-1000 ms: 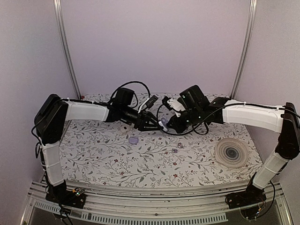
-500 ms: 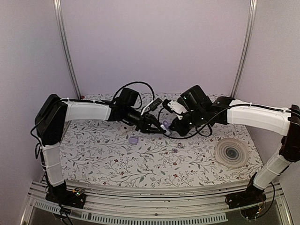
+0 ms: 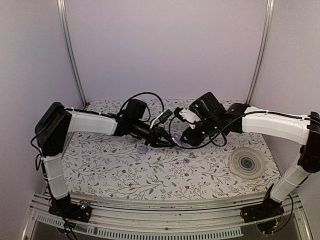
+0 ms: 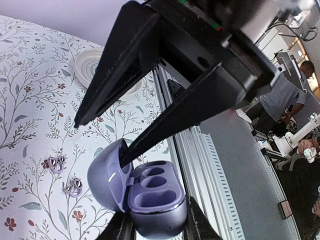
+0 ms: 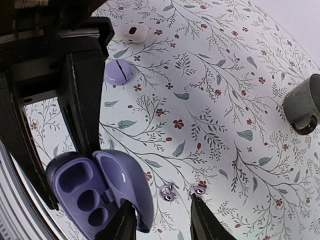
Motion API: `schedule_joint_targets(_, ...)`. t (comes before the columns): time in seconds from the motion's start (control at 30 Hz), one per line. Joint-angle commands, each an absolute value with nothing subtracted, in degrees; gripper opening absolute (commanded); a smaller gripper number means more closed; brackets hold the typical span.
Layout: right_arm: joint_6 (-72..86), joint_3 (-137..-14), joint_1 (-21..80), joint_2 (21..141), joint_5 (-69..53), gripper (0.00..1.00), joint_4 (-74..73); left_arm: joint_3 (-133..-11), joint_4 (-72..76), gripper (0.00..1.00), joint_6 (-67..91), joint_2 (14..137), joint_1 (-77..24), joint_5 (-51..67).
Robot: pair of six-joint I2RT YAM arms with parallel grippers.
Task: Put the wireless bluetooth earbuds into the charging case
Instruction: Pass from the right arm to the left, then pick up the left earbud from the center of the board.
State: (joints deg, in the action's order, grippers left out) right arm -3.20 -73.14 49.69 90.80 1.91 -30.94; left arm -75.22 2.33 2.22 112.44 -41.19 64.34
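We look down from high at six o'clock toward twelve; both wrist cameras sit close, sharing the open charging case point(image 4: 155, 200).

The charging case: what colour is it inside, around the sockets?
Lilac-purple, like its glossy shell. The charging case shows best in the left wrist view.

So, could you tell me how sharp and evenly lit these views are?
Left wrist: the charging case is sharp, with a thin glare streak on its lid; the room behind is soft. Right wrist: case and tablecloth crisp, broad highlight on the lid, mug cropped at the edge. Top external: even lilac light, no harsh shadows, case too small to resolve.
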Motion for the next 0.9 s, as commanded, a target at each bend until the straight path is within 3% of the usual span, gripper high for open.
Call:
schedule_joint_targets(0.0, -0.72, -73.81, 47.50, 89.72, 0.92, 0.44, -29.10, -67.12, 19.36, 0.00, 9.06, 107.15, -43.27, 61.48)
schedule_joint_targets(0.13, 4.05, -71.63, 45.25, 85.97, -2.23, 0.57, -28.22, -58.36, 33.24, 0.00, 10.87, 103.60, -43.21, 54.01)
schedule_joint_targets(0.33, 11.25, -64.33, 42.89, 80.53, -7.04, 0.59, -28.04, -46.51, 50.43, 0.00, 8.94, 100.65, -43.21, 39.76)
schedule_joint_targets(0.63, 23.46, -55.25, 42.29, 86.03, -11.26, 0.45, -26.01, -34.65, 66.41, 0.00, 2.47, 95.09, -44.53, 22.24)
schedule_joint_targets(0.87, 23.84, -55.10, 42.26, 92.43, -10.71, 0.42, -20.67, -29.02, 73.79, 0.00, 0.03, 94.46, -44.96, 17.93)
